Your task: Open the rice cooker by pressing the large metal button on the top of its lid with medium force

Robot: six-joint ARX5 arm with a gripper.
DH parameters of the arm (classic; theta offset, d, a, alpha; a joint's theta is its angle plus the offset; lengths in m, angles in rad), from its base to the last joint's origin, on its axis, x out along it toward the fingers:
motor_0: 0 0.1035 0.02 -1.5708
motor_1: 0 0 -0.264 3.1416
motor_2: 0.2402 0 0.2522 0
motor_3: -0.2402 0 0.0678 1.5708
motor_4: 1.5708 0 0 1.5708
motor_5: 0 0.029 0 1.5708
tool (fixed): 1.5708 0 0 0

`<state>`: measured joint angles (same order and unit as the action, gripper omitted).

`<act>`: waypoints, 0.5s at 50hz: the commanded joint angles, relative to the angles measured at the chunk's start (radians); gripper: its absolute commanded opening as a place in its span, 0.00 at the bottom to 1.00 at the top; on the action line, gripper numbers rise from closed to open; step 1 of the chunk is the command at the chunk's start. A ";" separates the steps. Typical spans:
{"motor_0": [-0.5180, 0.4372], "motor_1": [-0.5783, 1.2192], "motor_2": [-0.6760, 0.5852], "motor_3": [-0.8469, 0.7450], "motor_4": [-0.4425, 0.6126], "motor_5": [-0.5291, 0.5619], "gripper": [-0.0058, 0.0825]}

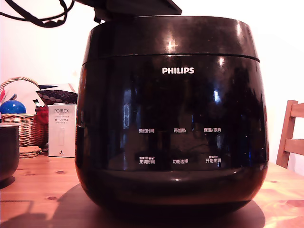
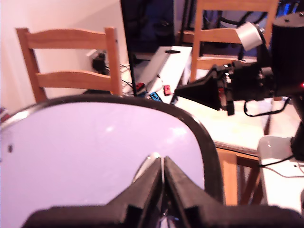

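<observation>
at nine o'clock in the exterior view a wicker basket (image 1: 21, 128) and white box (image 1: 61, 130) sit clear of the work. the rice cooker (image 1: 171, 114) fills the centre of the wooden bench (image 1: 38, 190), its lid (image 1: 171, 35) seated shut. at six o'clock in the wrist view the end effector (image 2: 162, 166) has its tips pressed together, likely to prod a silvery button (image 2: 151, 156) just at its tips.

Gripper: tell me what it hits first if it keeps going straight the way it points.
Most likely the lid of the rice cooker: the shut gripper points at its glossy top, seemingly very close, though depth is unclear.
</observation>
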<state>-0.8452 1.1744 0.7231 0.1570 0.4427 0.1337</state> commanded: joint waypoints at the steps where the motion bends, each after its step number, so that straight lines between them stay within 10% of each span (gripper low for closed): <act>1: 0.005 -0.006 -0.027 -0.002 -0.006 -0.003 0.04; 25: 0.005 -0.003 -0.027 -0.115 -0.052 0.027 0.04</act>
<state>-0.8425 1.1561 0.7235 0.0856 0.4004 0.1390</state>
